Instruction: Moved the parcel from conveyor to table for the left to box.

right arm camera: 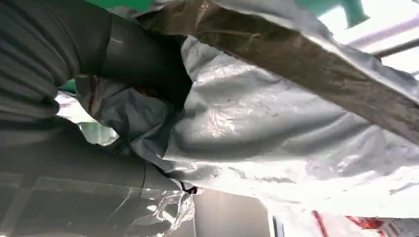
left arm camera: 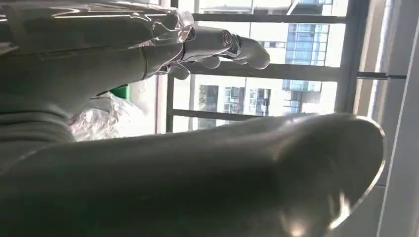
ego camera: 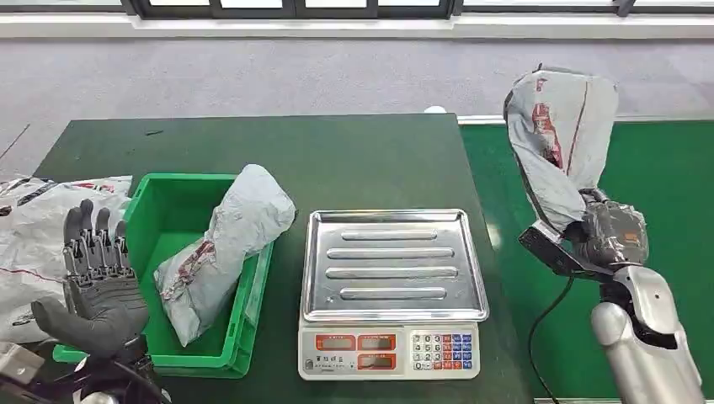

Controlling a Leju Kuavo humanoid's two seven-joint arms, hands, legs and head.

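The fingers (right arm camera: 143, 59) of the right hand (ego camera: 610, 236) are wrapped tight around the bottom end of the grey parcel (ego camera: 560, 139). The bag stands up tall out of that hand. It is up in the air, to the right of the scale (ego camera: 393, 290), over the green conveyor (ego camera: 674, 194). In the right wrist view the crinkly plastic is bunched up where the hand squeezes it.

The left hand (ego camera: 99, 278) is to the left of the scale, just beside the green box (ego camera: 168, 215). Its fingers point up and are spread apart, and it holds nothing.

1 more parcel (ego camera: 223, 252) already lies slanted in the green box, with its top end leaning on the box wall nearest the scale. More bags (ego camera: 38, 227) lie past the box, farther from the scale.

The step now looks like carrying the parcel over to the scale. To do it well, the hand should keep its firm squeeze, because the bag is soft and slippery and could slide out. It should move the bag slowly toward the scale, high enough that the floppy top does not bump the shiny pan (ego camera: 393, 263). It should set it down flat where the left hand can reach it, and only then let go.
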